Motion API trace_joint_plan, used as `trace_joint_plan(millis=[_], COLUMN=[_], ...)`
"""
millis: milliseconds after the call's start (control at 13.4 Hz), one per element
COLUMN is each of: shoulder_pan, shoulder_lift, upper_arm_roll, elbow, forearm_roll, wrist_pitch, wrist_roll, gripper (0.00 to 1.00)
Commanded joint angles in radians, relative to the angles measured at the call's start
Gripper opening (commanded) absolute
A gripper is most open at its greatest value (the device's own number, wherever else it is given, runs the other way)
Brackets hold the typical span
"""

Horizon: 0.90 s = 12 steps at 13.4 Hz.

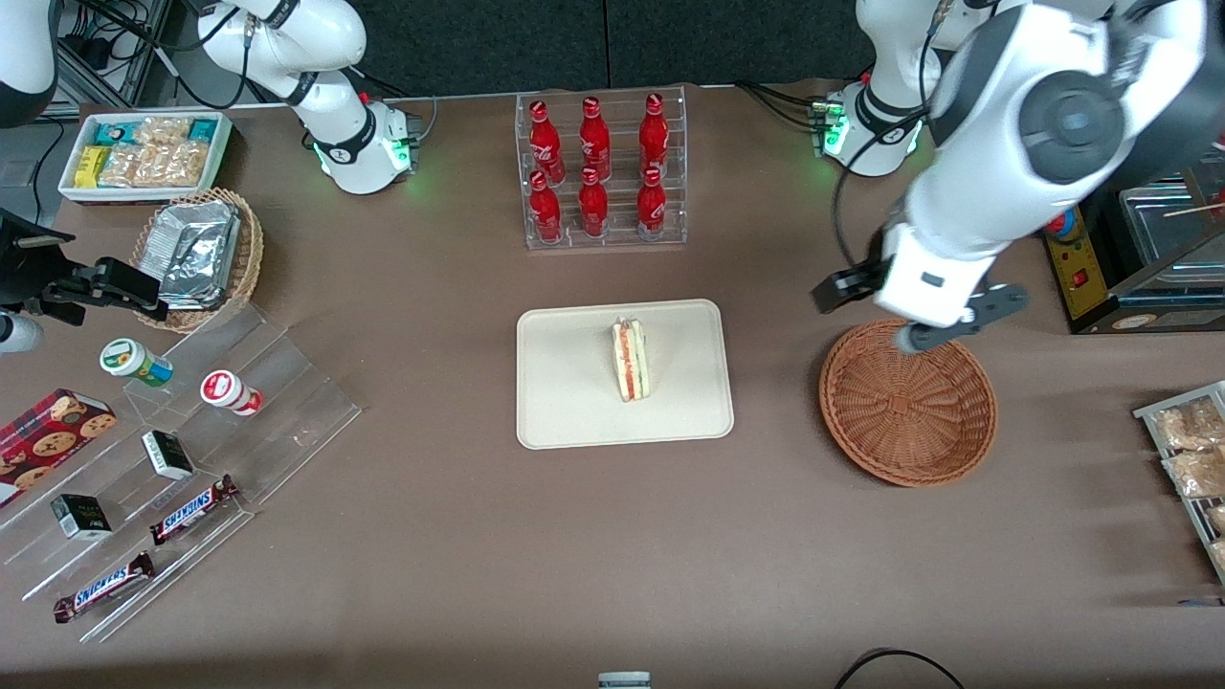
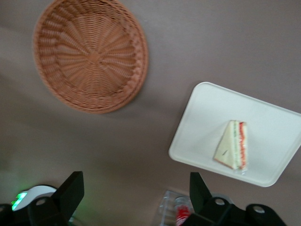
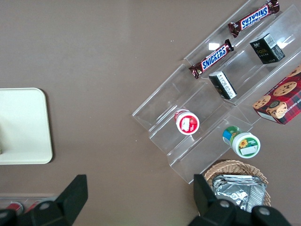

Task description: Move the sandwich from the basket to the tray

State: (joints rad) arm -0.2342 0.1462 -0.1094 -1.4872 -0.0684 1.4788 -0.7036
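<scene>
The sandwich [image 1: 631, 360] is a pale bread wedge with red and green filling. It lies on the cream-beige tray [image 1: 565, 402] in the middle of the table, and shows in the left wrist view [image 2: 233, 151] on the tray [image 2: 207, 117]. The reddish-brown wicker basket [image 1: 907, 404] stands empty beside the tray toward the working arm's end, and shows in the left wrist view [image 2: 91, 54]. My left gripper [image 1: 921, 316] hangs high above the basket's rim farther from the front camera. It is open and empty, with its fingertips [image 2: 72, 186] wide apart.
A clear rack of red bottles [image 1: 600, 170] stands farther from the front camera than the tray. A tan basket of foil packets [image 1: 199, 256], a white snack bin [image 1: 144, 153] and a clear stepped stand with snacks [image 1: 163, 469] lie toward the parked arm's end. A black-framed box [image 1: 1148, 258] stands at the working arm's end.
</scene>
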Motion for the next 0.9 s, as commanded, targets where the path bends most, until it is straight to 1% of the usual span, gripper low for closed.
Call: trace_joint_plan(millis=[0, 299, 672, 821], shoulder_pan=[0.061, 0.134, 0.13, 0.13], shoulder_lift=[-0.046, -0.091, -0.145, -0.174], upper_arm_roll=[-0.01, -0.007, 0.097, 0.123], elbow=[-0.016, -0.018, -0.033, -0.05], forearm_roll=[0.002, 0.004, 0.012, 0.012], wrist_pitch=[-0.06, -0.138, -0.201, -0.204], wrist_roll=[0.11, 0.291, 0.47, 0.518], gripper=[0.99, 0.99, 0.99, 0.99])
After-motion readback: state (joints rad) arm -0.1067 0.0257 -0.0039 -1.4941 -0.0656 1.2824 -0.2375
